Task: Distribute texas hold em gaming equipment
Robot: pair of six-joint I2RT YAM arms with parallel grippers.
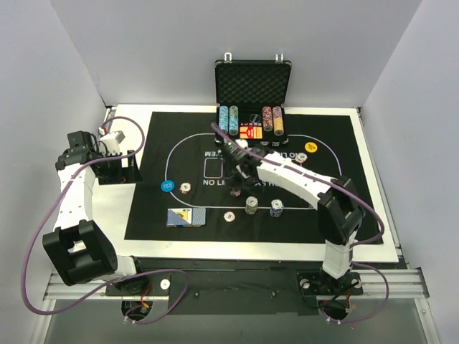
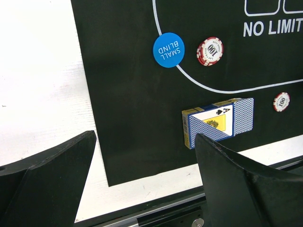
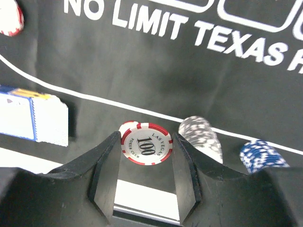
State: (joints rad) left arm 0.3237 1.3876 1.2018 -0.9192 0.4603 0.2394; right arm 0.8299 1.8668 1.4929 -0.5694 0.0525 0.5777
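My right gripper (image 1: 240, 183) hangs over the middle of the black mat, jaws partly open. In the right wrist view (image 3: 145, 138) a red-and-white "100" chip (image 3: 144, 143) is held between the fingers. The top view shows another chip (image 1: 229, 216) lying free on the mat. A grey chip stack (image 1: 251, 205) and a blue chip stack (image 1: 277, 208) stand to its right. Another red chip (image 1: 186, 188) and the blue "SMALL BLIND" disc (image 1: 167, 185) lie to the left. The blue card deck (image 1: 186, 217) lies near the mat's front edge. My left gripper (image 1: 119, 158) is open and empty.
The open black case (image 1: 252, 75) stands at the back and holds several chip stacks (image 1: 228, 119). A yellow disc (image 1: 310, 147) lies at the mat's right. The left wrist view shows the mat's left edge (image 2: 94, 142) and the white table (image 2: 42, 94).
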